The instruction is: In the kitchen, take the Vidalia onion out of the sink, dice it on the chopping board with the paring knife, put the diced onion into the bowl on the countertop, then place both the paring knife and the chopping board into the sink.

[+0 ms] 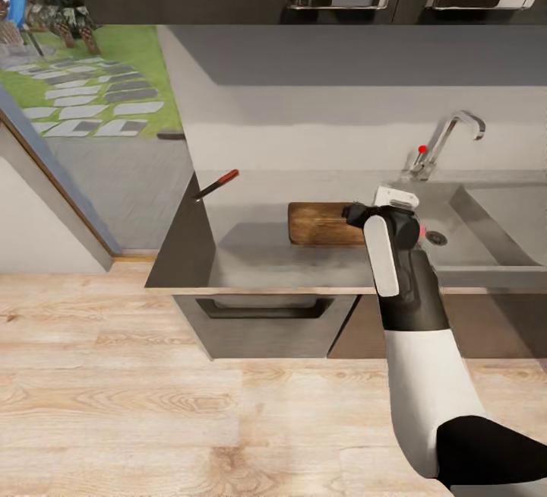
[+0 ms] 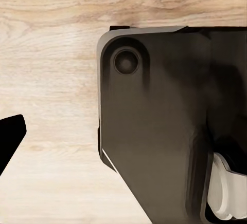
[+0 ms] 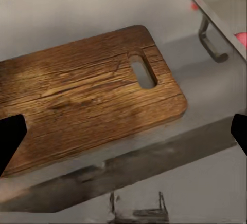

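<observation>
Hovering over the chopping board (image 3: 87, 90), the right gripper (image 3: 123, 131) stood spread wide and held nothing.
The board lay flat on the countertop (image 1: 251, 257) just beside the sink (image 1: 486, 231), directly beneath the pincer; the paring knife (image 1: 216, 185) lay well apart, near the counter's far corner.

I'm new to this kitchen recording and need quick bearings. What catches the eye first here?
The robot's right arm reaches over the countertop, its right gripper open just above the brown chopping board. The red-handled paring knife lies at the counter's far left corner, apart from the board. To the right sits the steel sink, with a bit of pink, probably the Vidalia onion, near its drain.
</observation>
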Motion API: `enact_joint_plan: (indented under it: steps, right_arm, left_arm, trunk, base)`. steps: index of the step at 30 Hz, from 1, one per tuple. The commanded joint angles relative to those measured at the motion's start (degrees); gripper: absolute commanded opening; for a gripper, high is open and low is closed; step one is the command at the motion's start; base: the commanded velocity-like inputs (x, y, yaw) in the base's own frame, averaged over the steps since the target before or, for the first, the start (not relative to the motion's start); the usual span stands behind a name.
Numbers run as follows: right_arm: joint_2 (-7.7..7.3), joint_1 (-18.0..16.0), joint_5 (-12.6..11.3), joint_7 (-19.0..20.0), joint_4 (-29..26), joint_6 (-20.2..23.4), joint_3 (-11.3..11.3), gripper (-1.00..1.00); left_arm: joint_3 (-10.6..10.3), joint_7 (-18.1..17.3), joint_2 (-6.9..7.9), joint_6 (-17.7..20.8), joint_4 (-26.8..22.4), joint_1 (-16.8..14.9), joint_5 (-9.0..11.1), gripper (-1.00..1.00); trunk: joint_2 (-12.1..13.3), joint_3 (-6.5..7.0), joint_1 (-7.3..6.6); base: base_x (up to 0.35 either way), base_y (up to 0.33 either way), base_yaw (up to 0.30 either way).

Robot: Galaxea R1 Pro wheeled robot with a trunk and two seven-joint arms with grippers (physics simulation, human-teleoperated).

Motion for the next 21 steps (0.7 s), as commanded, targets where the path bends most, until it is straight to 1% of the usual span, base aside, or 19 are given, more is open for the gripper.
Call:
enact_joint_plan:
  steps: [1, 2, 3, 4, 6, 7, 8, 10, 11, 12, 13, 14, 15, 16, 17, 18, 19, 21]
  right_arm:
    - [-0.03, 0.7, -0.6, -0.5, -1.0, 0.1, 0.5, 1.0]
    - [-0.1, 2.0, -0.6, -0.3, -2.6, 0.0, 1.0, 1.0]
    - [-0.19, 2.6, -0.6, 0.0, -3.3, 0.0, 1.2, 1.0]
    - [-0.49, 3.9, -0.6, 0.7, -4.3, -0.2, 1.5, 1.0]
    - [-0.96, 5.3, -0.6, 1.9, -5.3, -0.4, 1.7, 1.0]
    - [-3.26, 9.8, -0.5, 7.0, -8.1, -4.1, 1.9, 1.0]
    - [-4.1, 11.3, -0.4, 8.2, -8.5, -6.0, 2.0, 1.0]
    - [-4.88, 12.8, -0.2, 9.1, -8.9, -7.9, 2.3, 1.0]
    - [-5.48, 14.4, 0.1, 9.7, -9.1, -9.7, 3.0, 1.0]
    - [-5.69, 15.2, 0.4, 9.8, -9.2, -10.6, 3.5, 1.0]
    - [-6.02, 16.8, 1.3, 10.1, -9.4, -12.4, 4.9, 1.0]
    - [-6.44, 20.9, 5.7, 10.4, -9.6, -18.1, 8.9, 1.0]
    - [-6.5, 22.5, 7.9, 10.4, -9.7, -20.6, 10.1, 1.0]
    - [-6.53, 23.2, 9.0, 10.4, -9.7, -21.8, 10.6, 1.0]
    - [-6.56, 24.7, 10.9, 10.3, -9.7, -23.9, 11.4, 1.0]
    - [-6.56, 25.4, 11.7, 10.3, -9.7, -24.8, 11.8, 1.0]
    - [-6.6, 28.9, 13.7, 10.3, -9.8, -27.4, 13.4, 1.0]
    - [-6.61, 30.5, 14.2, 10.4, -9.8, -28.5, 14.2, 1.0]
  left_arm:
    - [0.0, 0.0, 0.0, -0.1, 0.0, 0.0, 0.0, 1.0]
    - [0.0, 0.0, 0.0, -0.1, 0.0, 0.0, 0.0, 1.0]
    - [0.0, 0.0, 0.0, -0.1, 0.0, 0.0, 0.0, 1.0]
    - [0.0, 0.0, 0.0, -0.1, 0.0, 0.0, 0.0, 1.0]
    - [0.0, 0.0, 0.0, -0.1, 0.0, 0.0, 0.0, 1.0]
    - [0.1, 0.0, -0.06, -0.1, -0.2, 0.0, 0.0, 1.0]
    - [0.1, 0.0, -0.2, -0.1, -0.4, 0.0, 0.0, 1.0]
    - [0.1, 0.0, -0.35, -0.1, -0.6, 0.0, -0.1, 1.0]
    - [0.1, 0.0, -0.44, -0.1, -0.9, 0.0, -0.1, 1.0]
    - [0.2, 0.0, -0.48, -0.1, -1.0, 0.0, -0.1, 1.0]
    - [0.2, 0.1, -0.56, -0.1, -1.4, 0.0, -0.1, 1.0]
    - [0.2, 0.1, -0.69, -0.1, -2.6, 0.0, -0.1, 1.0]
    - [0.2, 0.1, -0.66, -0.1, -2.9, 0.0, -0.2, 1.0]
    - [0.2, 0.1, -0.65, -0.1, -3.1, 0.0, -0.2, 1.0]
    - [0.2, 0.1, -0.64, -0.1, -3.3, 0.0, -0.2, 1.0]
    - [0.2, 0.1, -0.63, -0.1, -3.3, 0.0, -0.2, 1.0]
    - [0.2, 0.1, -0.62, -0.1, -3.5, 0.0, -0.2, 1.0]
    - [0.2, 0.2, -0.62, -0.1, -3.6, 0.0, -0.2, 1.0]
  trunk:
    - [-0.1, -0.08, 0.03]
    - [-0.1, -0.08, 0.03]
    - [-0.1, -0.08, 0.03]
    - [-0.1, -0.08, 0.03]
    - [-0.1, -0.08, 0.03]
    - [-0.1, -0.08, 0.03]
    - [-0.1, -0.08, 0.03]
    - [-0.1, -0.08, 0.03]
    - [-0.1, -0.08, 0.03]
    - [-0.1, -0.08, 0.03]
    - [-0.1, -0.08, 0.03]
    - [-0.1, -0.08, 0.03]
    - [-0.1, -0.08, 0.03]
    - [-0.1, -0.08, 0.03]
    - [-0.1, -0.08, 0.03]
    - [-0.1, -0.08, 0.03]
    - [-0.1, -0.08, 0.03]
    - [-0.1, -0.08, 0.03]
  base:
    - [-0.011, -0.003, 0.0]
    - [-0.007, -0.002, 0.0]
    - [-0.006, -0.001, 0.0]
    - [-0.004, -0.001, 0.0]
    - [-0.003, -0.001, 0.0]
    - [0.0, 0.0, 0.0]
    - [0.0, 0.0, 0.0]
    - [0.0, 0.0, 0.0]
    - [0.0, 0.0, 0.0]
    - [0.0, 0.0, 0.0]
    - [0.0, 0.0, 0.0]
    - [0.0, 0.0, 0.0]
    - [0.0, 0.0, 0.0]
    - [0.0, 0.0, 0.0]
    - [0.0, 0.0, 0.0]
    - [0.0, 0.0, 0.0]
    - [0.0, 0.0, 0.0]
    - [0.0, 0.0, 0.0]
